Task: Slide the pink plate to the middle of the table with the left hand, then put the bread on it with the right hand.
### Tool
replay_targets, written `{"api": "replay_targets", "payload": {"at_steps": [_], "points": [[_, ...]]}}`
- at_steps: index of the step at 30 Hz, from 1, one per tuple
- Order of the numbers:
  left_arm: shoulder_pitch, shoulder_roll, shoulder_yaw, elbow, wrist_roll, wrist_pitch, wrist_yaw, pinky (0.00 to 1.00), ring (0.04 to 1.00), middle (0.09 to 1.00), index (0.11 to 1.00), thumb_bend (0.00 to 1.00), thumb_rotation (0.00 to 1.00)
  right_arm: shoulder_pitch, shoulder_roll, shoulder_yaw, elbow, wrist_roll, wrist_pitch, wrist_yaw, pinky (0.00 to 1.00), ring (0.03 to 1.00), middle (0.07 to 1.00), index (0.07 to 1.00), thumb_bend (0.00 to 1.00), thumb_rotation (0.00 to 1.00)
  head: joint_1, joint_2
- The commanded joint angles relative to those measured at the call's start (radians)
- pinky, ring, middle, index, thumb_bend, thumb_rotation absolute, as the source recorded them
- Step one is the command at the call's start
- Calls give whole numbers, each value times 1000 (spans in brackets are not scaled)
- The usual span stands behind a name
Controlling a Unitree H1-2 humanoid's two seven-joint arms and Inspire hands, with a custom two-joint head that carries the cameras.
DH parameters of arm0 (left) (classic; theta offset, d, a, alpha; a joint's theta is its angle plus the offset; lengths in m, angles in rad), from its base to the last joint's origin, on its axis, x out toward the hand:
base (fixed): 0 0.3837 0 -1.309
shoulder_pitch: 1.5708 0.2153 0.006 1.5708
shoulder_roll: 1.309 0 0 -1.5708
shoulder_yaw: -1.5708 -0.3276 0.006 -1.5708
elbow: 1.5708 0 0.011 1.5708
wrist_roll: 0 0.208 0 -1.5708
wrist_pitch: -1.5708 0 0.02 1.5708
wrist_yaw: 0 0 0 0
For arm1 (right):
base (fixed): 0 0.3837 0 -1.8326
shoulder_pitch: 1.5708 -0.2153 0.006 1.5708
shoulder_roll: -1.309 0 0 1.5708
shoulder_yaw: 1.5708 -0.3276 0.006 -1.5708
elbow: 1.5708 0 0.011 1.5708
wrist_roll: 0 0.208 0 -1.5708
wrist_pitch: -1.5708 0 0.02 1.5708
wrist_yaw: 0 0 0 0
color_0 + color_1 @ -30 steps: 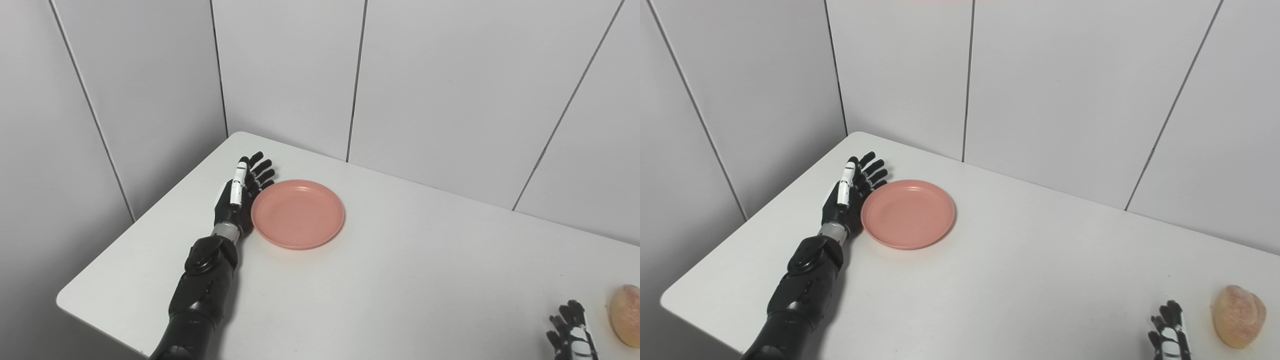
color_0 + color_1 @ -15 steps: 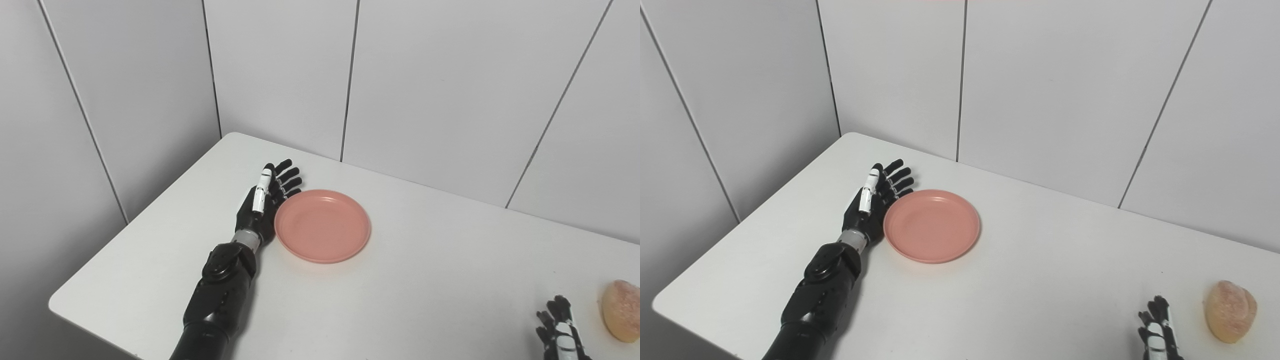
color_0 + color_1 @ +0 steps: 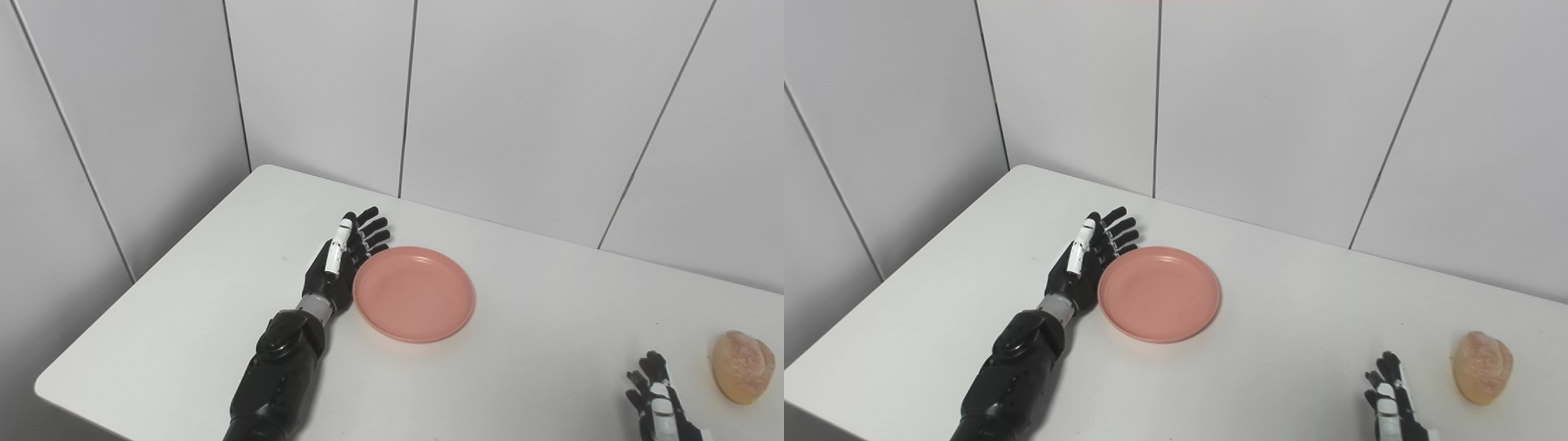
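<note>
The pink plate (image 3: 414,293) lies flat and empty on the white table (image 3: 539,373), left of the middle. My left hand (image 3: 340,266) is open with its fingers straight, set on edge against the plate's left rim. The bread (image 3: 741,366), a tan roll, lies on the table at the far right. My right hand (image 3: 658,407) is open at the bottom right edge, just left of the bread and apart from it; only its fingers and part of the hand behind them show. The plate (image 3: 1159,293) and the bread (image 3: 1482,366) also show in the right eye view.
White panelled walls (image 3: 502,104) close in the table at the back and left. The table's left edge (image 3: 141,288) runs diagonally down to a rounded near corner. Bare tabletop lies between the plate and the bread.
My left hand has pushed the plate to the right across the table, away from the back left corner. The camera has also swung right. The right hand and bread stay put.
</note>
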Motion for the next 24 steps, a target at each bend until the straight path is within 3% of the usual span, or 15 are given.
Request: {"api": "replay_targets", "payload": {"at_steps": [1, 12, 24], "points": [[22, -20, -13, 1, -1, 66, -2, 867, 865, 865, 844, 366, 1000, -11, 4, 2, -26, -3, -34, -1, 956, 952, 968, 962, 219, 1000, -1, 1], [41, -89, -72, -85, 8, 129, 6, 864, 862, 864, 841, 358, 1000, -12, 25, 18, -47, -36, -14, -20, 947, 943, 961, 959, 260, 1000, -84, 49], [100, -157, -133, -187, 4, 193, -8, 865, 866, 869, 846, 380, 1000, -16, 62, 33, -77, -73, 20, -44, 928, 928, 949, 947, 238, 1000, -153, 84]]}}
